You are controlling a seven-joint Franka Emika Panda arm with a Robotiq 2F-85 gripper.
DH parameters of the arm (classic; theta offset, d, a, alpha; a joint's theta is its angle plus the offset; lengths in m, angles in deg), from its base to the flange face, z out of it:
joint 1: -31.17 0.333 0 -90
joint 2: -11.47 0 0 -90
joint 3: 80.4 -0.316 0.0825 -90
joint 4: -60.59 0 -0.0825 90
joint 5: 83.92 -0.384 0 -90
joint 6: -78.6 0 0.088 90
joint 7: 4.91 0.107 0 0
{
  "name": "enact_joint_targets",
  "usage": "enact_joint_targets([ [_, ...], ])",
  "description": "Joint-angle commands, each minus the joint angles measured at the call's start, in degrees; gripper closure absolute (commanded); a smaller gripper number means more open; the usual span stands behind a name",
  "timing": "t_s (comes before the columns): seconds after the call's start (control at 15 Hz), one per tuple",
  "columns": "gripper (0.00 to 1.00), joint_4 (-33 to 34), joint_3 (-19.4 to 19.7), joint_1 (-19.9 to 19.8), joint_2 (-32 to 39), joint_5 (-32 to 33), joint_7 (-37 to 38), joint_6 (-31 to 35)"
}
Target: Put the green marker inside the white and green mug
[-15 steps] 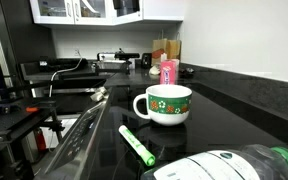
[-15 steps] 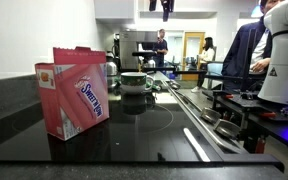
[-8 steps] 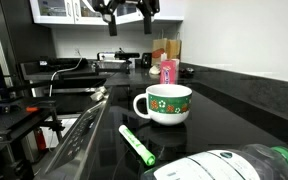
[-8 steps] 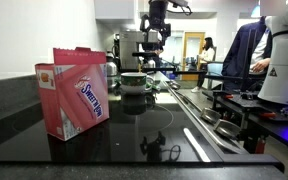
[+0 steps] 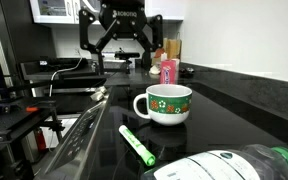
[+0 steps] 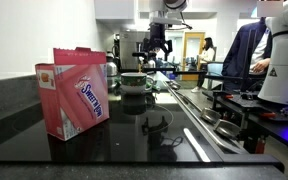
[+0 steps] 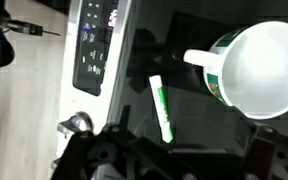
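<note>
The green marker [image 5: 136, 143] lies flat on the black counter, just in front of the white and green mug [image 5: 164, 103]. The mug stands upright with its handle toward the marker side. My gripper [image 5: 121, 55] hangs open and empty, high above the counter and in front of the mug. In the wrist view the marker [image 7: 161, 108] lies left of the mug [image 7: 259, 70], whose white inside is empty, and my gripper's dark fingers [image 7: 184, 165] fill the bottom edge. In an exterior view the mug [image 6: 134, 82] sits below my gripper [image 6: 156, 48]; the marker is hidden there.
A clear plastic bottle [image 5: 229, 165] with a green cap lies at the front edge. A pink container [image 5: 168, 70] stands behind the mug. A pink sweetener box [image 6: 79, 90] stands close to the camera. A stove panel [image 7: 94, 45] borders the counter.
My gripper has come down into view from above, with its fingers spread wide. The marker and the mug have not moved.
</note>
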Motion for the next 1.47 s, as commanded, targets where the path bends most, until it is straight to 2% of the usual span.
enact_joint_targets([
  [0.0,0.0,1.0,0.8,0.9,3.8,-4.1,-0.1,3.1],
  [0.4,0.0,3.0,1.6,1.3,10.3,-6.6,-0.7,6.1],
  [0.87,0.0,7.9,1.6,0.9,16.8,-8.6,-2.3,5.2],
  [1.13,0.0,10.7,3.7,1.9,20.5,-6.1,-0.1,3.8],
  [1.4,0.0,12.4,3.7,1.4,23.5,-7.1,-2.9,4.9],
])
